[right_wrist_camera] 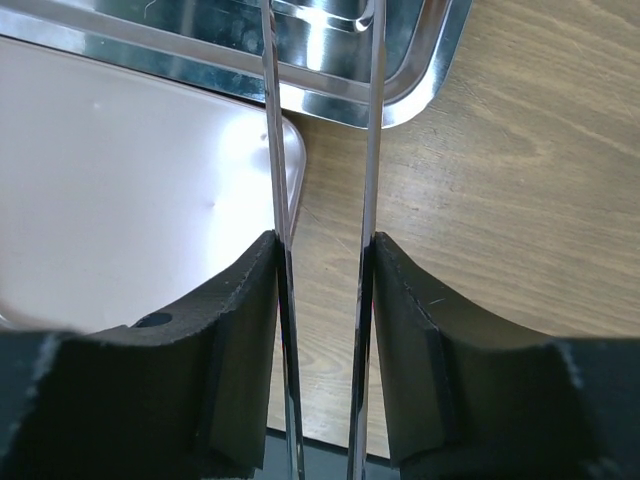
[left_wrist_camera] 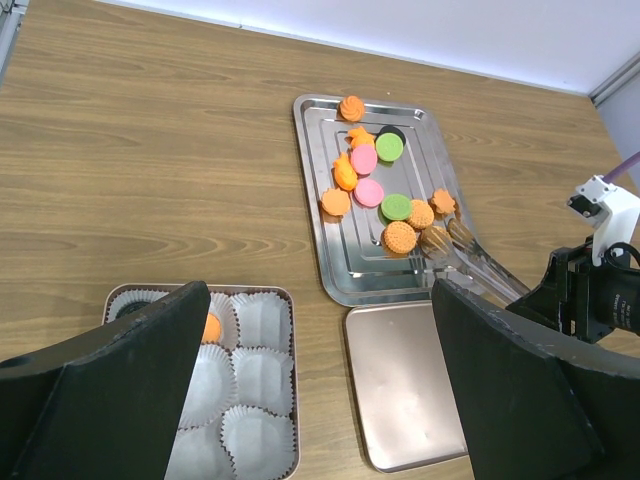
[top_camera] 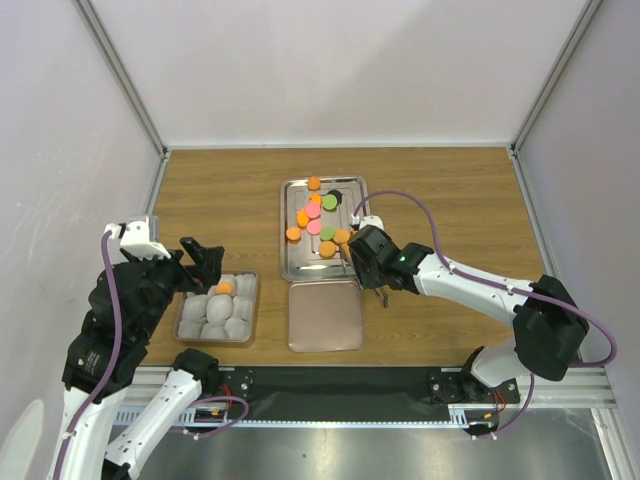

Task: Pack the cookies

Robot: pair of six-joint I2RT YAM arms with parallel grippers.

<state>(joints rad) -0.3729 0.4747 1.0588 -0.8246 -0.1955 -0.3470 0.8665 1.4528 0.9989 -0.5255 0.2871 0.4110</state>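
Note:
Several cookies (top_camera: 318, 215), mostly orange with some pink, green and black, lie on the steel tray (top_camera: 295, 268); they also show in the left wrist view (left_wrist_camera: 370, 185). One orange cookie (top_camera: 224, 288) sits in a white paper cup of the small box (top_camera: 252, 312), also seen in the left wrist view (left_wrist_camera: 211, 328). My left gripper (top_camera: 207, 262) is open and empty above the box. My right gripper (top_camera: 362, 256) is shut on steel tongs (left_wrist_camera: 480, 262). The tong tips rest at an orange cookie (left_wrist_camera: 435, 240) at the tray's near right. I cannot tell whether they pinch it.
A flat pinkish lid (top_camera: 324, 316) lies on the table just in front of the tray, to the right of the box. The right wrist view shows the lid (right_wrist_camera: 130, 200), the tray's corner (right_wrist_camera: 330, 95) and the tong arms (right_wrist_camera: 370, 150). White walls enclose the table.

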